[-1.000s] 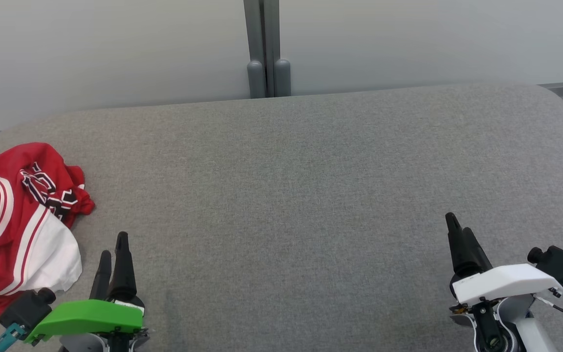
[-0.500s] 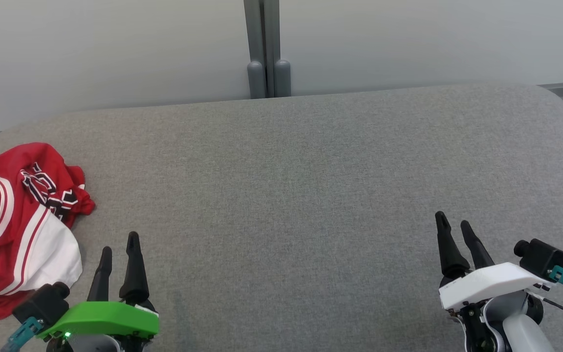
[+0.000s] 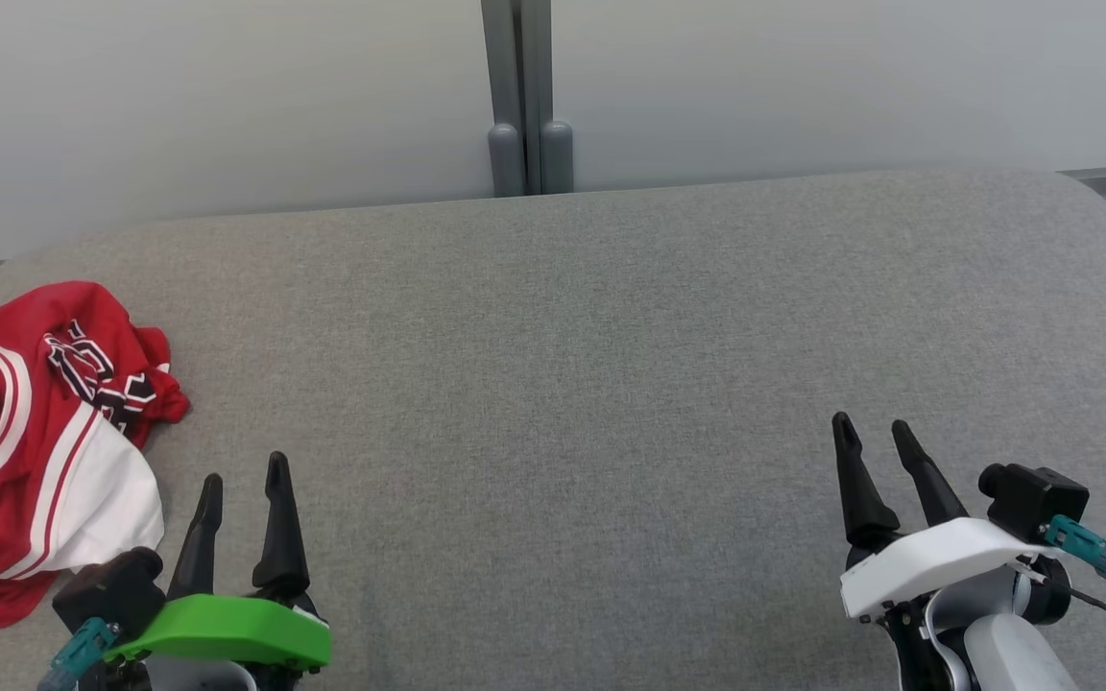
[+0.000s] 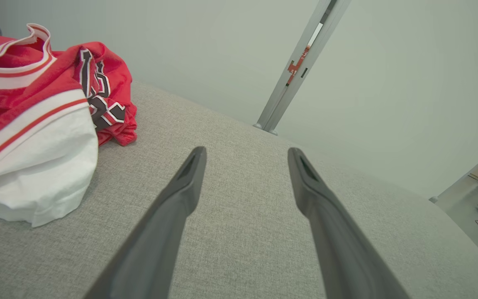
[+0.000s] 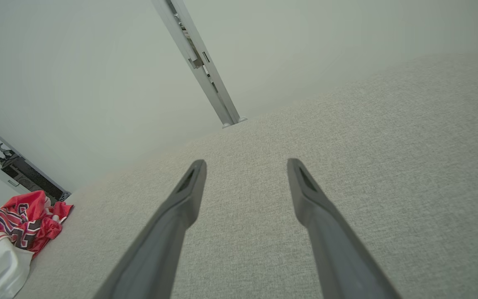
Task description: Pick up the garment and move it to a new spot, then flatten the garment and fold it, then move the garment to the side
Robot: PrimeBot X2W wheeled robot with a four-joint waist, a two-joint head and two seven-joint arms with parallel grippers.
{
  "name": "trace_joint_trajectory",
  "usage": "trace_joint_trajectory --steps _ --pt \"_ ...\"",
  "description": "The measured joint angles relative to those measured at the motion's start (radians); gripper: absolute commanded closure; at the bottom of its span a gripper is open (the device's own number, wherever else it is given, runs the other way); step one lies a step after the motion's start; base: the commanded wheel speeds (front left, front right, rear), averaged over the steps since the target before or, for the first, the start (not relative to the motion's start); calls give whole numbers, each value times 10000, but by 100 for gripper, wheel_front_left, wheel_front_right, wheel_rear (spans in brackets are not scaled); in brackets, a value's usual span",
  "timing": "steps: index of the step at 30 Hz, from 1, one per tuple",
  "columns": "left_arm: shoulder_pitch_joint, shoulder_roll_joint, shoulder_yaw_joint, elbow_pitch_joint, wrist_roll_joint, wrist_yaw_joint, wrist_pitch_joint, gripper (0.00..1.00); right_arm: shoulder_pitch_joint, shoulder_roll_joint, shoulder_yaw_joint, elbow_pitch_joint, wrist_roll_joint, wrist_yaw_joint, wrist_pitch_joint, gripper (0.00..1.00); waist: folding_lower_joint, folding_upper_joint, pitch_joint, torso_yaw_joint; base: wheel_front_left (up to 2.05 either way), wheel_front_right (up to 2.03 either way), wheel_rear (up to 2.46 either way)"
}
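On the left edge of the grey padded surface (image 3: pixel 563 384) lies the garment (image 3: pixel 35 451), a crumpled heap of red cloth with white bands and dark lettering. The heap is longer from near to far than from left to right, and its left part goes out of the head view. Its white part is at the near right corner, and this corner is the closest to the left gripper (image 3: pixel 244 470).

The left gripper hovers just beside the heap, to its right and a little nearer, with its two fingers spread apart and nothing between them. They point far, so the garment is to their left and not in front of them. The right gripper (image 3: pixel 870 423) is also spread wide and empty, and it is well apart from the garment, on the right side. I judge that the left arm must make the pick, turning or shifting left toward the white corner.
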Motion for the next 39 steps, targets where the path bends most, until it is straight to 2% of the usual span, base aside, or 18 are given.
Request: trace_joint_trajectory --steps 24,39 --pt "160 15 -215 48 2261 -88 -571 0 -2 -15 288 -52 -2182 0 -257 0 0 0 -55 -65 0 0 0" --pt "173 31 -313 362 2846 86 -867 0 -44 -29 353 -73 -3164 2 -397 0 0 0 -55 -95 0 0 0"
